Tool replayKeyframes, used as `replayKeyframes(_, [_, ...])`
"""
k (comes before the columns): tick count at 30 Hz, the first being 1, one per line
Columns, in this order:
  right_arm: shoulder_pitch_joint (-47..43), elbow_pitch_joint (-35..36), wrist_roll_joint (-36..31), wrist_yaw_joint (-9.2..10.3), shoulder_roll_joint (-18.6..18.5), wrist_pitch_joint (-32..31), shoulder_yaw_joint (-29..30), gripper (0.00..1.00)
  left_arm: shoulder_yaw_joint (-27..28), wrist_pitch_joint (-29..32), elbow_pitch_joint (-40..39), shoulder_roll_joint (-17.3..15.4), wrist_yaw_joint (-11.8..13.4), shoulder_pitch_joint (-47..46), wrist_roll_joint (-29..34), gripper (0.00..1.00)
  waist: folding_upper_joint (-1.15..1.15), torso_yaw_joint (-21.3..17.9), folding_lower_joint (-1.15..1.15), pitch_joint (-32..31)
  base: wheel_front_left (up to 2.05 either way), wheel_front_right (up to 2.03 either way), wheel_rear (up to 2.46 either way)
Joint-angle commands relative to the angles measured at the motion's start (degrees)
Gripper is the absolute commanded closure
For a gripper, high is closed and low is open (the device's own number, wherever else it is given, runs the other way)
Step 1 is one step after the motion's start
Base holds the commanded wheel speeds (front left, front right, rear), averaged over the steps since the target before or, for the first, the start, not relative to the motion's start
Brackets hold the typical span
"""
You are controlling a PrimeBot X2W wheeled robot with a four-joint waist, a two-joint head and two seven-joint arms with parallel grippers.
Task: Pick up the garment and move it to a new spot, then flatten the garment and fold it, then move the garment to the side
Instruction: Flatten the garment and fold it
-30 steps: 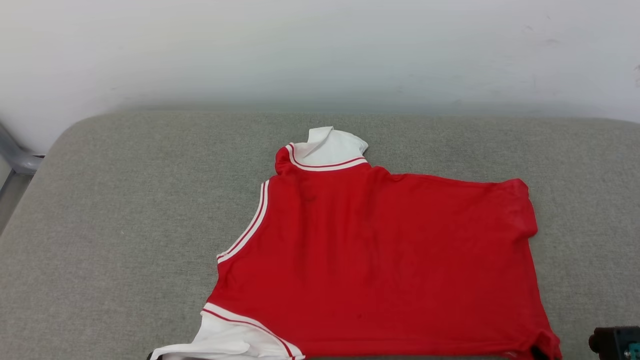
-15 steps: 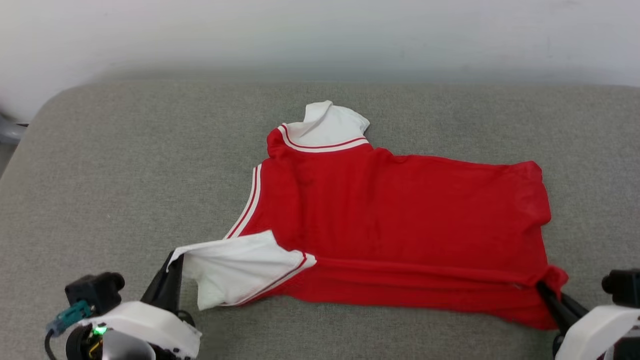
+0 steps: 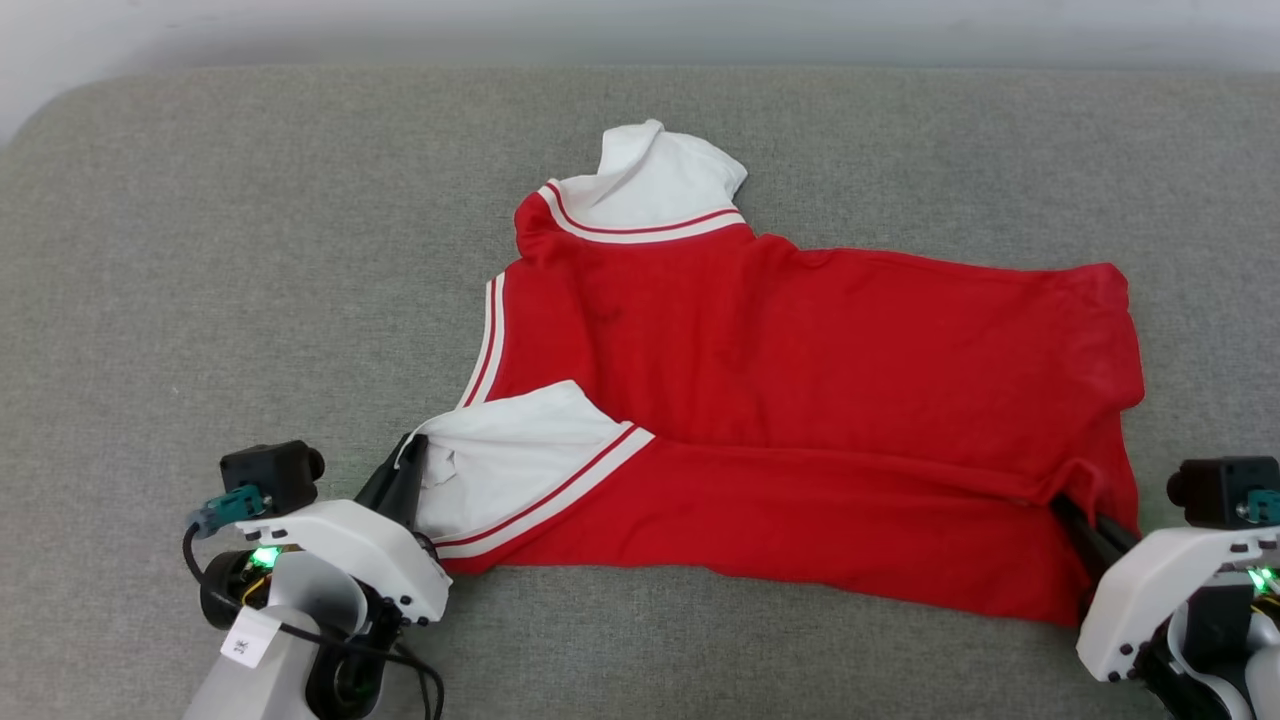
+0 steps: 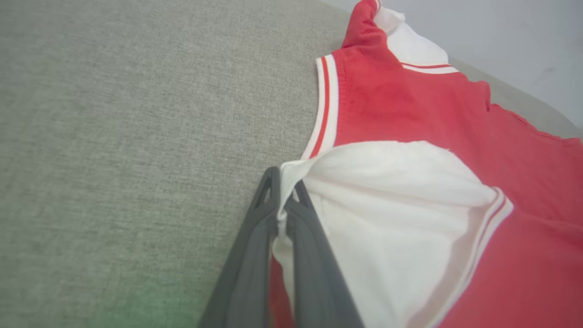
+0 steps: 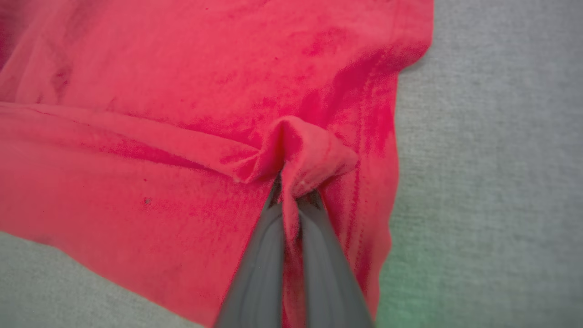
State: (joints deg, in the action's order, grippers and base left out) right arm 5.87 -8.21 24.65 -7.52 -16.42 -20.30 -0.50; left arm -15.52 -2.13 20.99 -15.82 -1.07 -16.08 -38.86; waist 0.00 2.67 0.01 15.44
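garment (image 3: pixel 800 380) spread out on grey cushion (image 3: pixel 200 250), near edge lifted and doubled back over itself; left gripper (image 3: pixel 408 455) clamped tight on hem of near white sleeve (image 3: pixel 500 455); right gripper (image 3: pixel 1062 506) pinching red bottom corner, far right side; left wrist view up close: sleeve edge squeezed between dark fingers (image 4: pixel 255 237), other white sleeve (image 4: pixel 410 41) way up top; right wrist view: little red pucker bunched over fingertips; head view gets whole jersey: red body, red-white stripe trim, long crease running across between grippers
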Motion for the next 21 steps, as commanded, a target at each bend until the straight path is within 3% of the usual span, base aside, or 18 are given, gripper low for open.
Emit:
replayKeyframes(1, [1.22, -0.5, 0.03, 0.06, -0.21, 0.6, -0.16, 1.0, 0.05, -0.25, 0.43, 0.15, -0.36, -0.88, -0.24, 1.0, 0.0, -0.09, -0.01, 0.21, 0.0, 0.0, 0.0])
replayKeyframes(3, [2.03, -2.89, 0.33, 0.07, -0.39, 2.0, -1.12, 1.0, -0.49, -0.59, 3.16, 0.65, -1.31, -1.94, -0.26, 1.0, 0.0, -0.28, -0.01, 0.28, 0.0, 0.0, 0.0])
replayKeyframes(4, [2.82, -4.89, 0.44, 0.07, -0.46, 3.41, -1.85, 0.8, -1.09, -0.79, 5.39, 0.88, -2.12, -2.74, -0.25, 0.94, 0.0, -0.34, -0.01, 0.08, 0.0, 0.0, 0.0])
replayKeyframes(5, [3.24, -5.47, 0.54, 0.07, -0.49, 4.56, -2.14, 0.3, -1.7, -0.84, 6.45, 0.94, -2.54, -3.14, 0.03, 0.68, 0.0, -0.32, -0.01, -0.03, 0.0, 0.0, 0.0])
replayKeyframes(6, [3.61, -5.97, 0.96, 0.07, -0.34, 5.78, -2.48, 0.0, -1.97, -1.05, 7.38, 1.14, -2.91, -3.49, 0.09, 0.35, 0.0, -0.31, -0.01, -0.14, 0.0, 0.0, 0.0])
replayKeyframes(7, [3.6, -6.49, 1.25, 0.07, -0.15, 6.67, -2.91, 0.0, -2.18, -1.28, 8.23, 1.38, -3.14, -3.68, 0.06, 0.0, 0.0, -0.29, -0.01, -0.5, 0.0, 0.0, 0.0])
replayKeyframes(15, [2.8, -5.46, -1.15, 0.05, 0.93, 20.93, -0.98, 0.0, -1.77, -6.48, 12.04, 0.92, -3.22, -5.04, 1.16, 0.0, 0.0, 0.06, -0.01, -4.09, 0.0, 0.0, 0.0])
replayKeyframes(21, [0.23, -1.9, -6.23, 0.05, 3.63, 25.82, 1.79, 0.0, -2.0, -5.01, 11.4, -1.89, -2.78, -4.65, 2.02, 0.0, 0.0, -0.37, -0.01, -7.3, 0.0, 0.0, 0.0])
